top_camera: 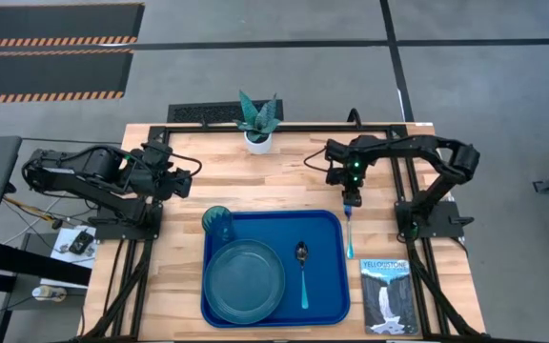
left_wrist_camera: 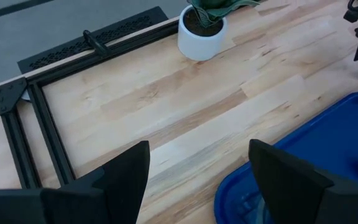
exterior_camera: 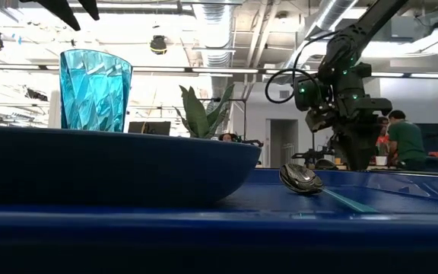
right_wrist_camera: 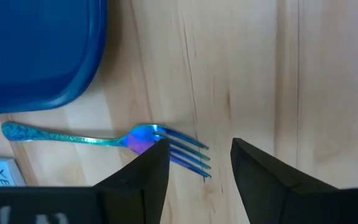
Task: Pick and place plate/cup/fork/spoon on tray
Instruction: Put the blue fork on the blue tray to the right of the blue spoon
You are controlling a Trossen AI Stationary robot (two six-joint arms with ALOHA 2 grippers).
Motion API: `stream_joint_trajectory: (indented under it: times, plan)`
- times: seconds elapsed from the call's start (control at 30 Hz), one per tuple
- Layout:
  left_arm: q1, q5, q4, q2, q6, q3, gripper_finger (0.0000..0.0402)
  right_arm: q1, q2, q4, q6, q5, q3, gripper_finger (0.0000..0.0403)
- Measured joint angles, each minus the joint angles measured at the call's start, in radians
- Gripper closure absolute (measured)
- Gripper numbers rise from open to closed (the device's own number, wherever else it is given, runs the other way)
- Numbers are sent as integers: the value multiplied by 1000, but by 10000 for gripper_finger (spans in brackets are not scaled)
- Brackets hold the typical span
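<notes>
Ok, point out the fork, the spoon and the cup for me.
fork (right_wrist_camera: 73,138): right wrist view, on the middle of its handle.
spoon (top_camera: 301,252): high view, on its dark bowl, on the tray.
cup (exterior_camera: 95,90): low view, on its ribbed side wall.

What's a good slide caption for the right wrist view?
Open right gripper hovers over the fork lying on the wooden table beside the tray.

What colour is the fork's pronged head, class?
Iridescent blue with a purple tinge; the fork shows best in the right wrist view.
</notes>
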Motion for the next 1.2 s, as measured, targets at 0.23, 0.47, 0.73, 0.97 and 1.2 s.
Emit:
stream_joint_trajectory:
  times: [0.23, 0.47, 0.73, 0.97, 1.2]
  plan:
    - [0, 0, 0, 0, 0, 0, 141, 0, 0, 44, 15, 1, -44, 218]
    - [0, -1, -1, 0, -2, 0, 141, 0, 0, 44, 0, 2, -45, 250]
    - [0, -6, -1, 0, -7, 0, 141, 0, -1, 45, -28, -6, -45, 359]
    - [0, -9, -1, 0, -7, 0, 141, 0, -1, 25, -29, -7, -44, 390]
    - [0, -18, -2, 0, -7, 0, 141, -24, -13, -49, -10, 132, -31, 398]
